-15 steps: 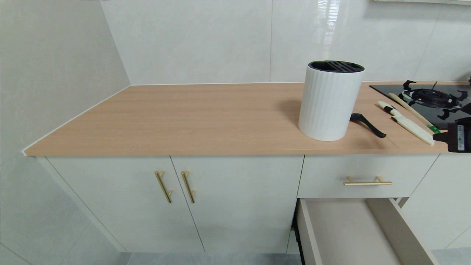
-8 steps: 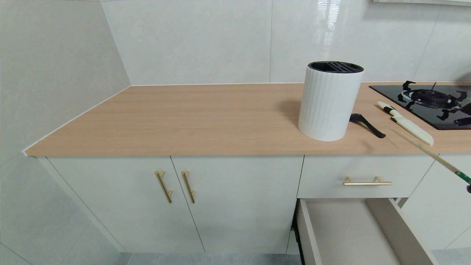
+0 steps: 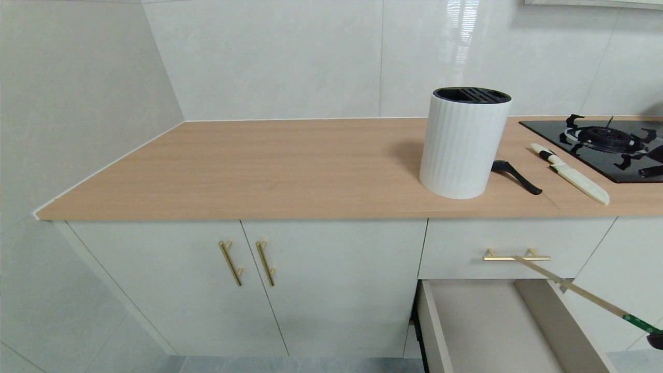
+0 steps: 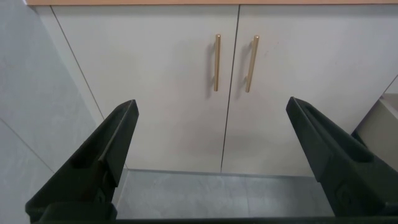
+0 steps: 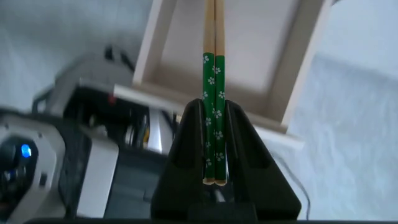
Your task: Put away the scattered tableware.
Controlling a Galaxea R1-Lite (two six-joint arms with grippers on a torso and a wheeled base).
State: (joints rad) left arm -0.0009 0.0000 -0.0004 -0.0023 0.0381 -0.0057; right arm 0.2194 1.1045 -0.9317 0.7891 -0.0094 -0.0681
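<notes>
A pair of wooden chopsticks with green flowered ends hangs slanted over the open drawer at the lower right. My right gripper is shut on the chopsticks at their green ends, above the drawer. A white knife and a black-handled utensil lie on the wooden counter beside the white ribbed holder. My left gripper stands open low before the cabinet doors, holding nothing.
A black gas hob sits at the counter's far right. A shut drawer with a gold handle is just above the open one. Tiled walls close the back and left.
My right gripper has carried the chopsticks off the counter, down and forward, to over the open drawer. The knife, black utensil and holder have not moved.
</notes>
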